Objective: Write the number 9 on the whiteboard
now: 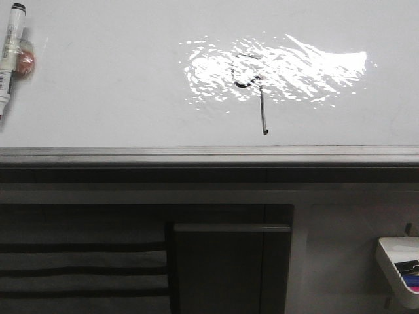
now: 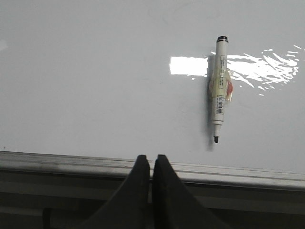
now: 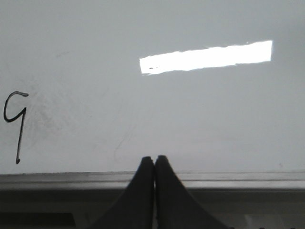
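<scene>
- Currently, on my left wrist feed, the left pincer [image 2: 147,164] has its two dark fingers pressed together, with nothing between them.
- The fingertips sit over the grey metal edge [image 2: 228,172] of the whiteboard [image 2: 95,86]; I see no contact with the white surface.
- Beyond that pincer, a marker [image 2: 219,88] lies flat on the board, well apart from the fingers. Its black tip is bare and points toward the metal edge; its black end cap points away.
- A small reddish object [image 2: 229,89] wrapped in clear material is stuck to the marker barrel; I cannot tell what it is.
- On my right wrist feed, the right pincer [image 3: 154,164] is likewise closed, finger against finger, holding nothing, and also sits at the board's metal edge.
- The number 9 [image 3: 14,125] appears at the left side of that feed, well apart from the right pincer: a small loop above a long straight tail.
- On the front feed, the number 9 [image 1: 252,91] stands near the middle of the board, its loop inside a bright glare patch [image 1: 281,69] and its tail ending near the metal edge.
- The marker [image 1: 9,55] lies at the far left of the board.
- Below the board, at lower right, a white tray [image 1: 398,268] holds coloured items.
- Neither arm is visible on the front feed.
</scene>
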Controlling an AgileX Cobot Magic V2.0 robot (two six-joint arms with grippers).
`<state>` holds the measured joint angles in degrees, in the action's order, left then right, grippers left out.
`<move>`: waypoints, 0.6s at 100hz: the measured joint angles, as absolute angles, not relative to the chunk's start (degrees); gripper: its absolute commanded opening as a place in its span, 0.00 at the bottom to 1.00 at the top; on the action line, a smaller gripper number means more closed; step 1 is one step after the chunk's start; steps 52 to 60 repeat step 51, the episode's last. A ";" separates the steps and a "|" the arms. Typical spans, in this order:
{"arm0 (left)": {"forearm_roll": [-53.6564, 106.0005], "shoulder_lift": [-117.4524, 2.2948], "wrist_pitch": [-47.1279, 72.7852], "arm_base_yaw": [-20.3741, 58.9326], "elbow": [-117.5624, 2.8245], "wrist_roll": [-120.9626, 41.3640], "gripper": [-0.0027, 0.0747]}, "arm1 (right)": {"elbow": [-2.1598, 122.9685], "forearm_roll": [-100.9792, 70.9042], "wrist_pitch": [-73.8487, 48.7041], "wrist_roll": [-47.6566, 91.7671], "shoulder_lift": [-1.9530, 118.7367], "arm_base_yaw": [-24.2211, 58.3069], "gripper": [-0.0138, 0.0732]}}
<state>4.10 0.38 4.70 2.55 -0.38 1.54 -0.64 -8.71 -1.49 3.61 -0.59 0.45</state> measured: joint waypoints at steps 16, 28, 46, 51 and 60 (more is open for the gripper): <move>4.10 0.38 4.70 2.55 -0.38 1.54 0.01 | -0.64 1.65 0.00 -6.47 -0.59 0.45 0.08; 4.10 0.38 4.70 2.55 -0.38 1.54 0.01 | -0.64 2.68 0.00 -7.75 -0.59 0.45 0.08; 4.10 0.38 4.70 2.55 -0.38 1.54 0.01 | -0.64 2.92 0.00 -7.85 -0.59 0.45 0.08; 4.10 0.38 4.70 2.55 -0.38 1.54 0.01 | -0.64 2.92 0.00 -7.85 -0.59 0.45 0.08; 4.10 0.38 4.70 2.55 -0.38 1.54 0.01 | -0.64 2.92 0.00 -7.85 -0.59 0.45 0.08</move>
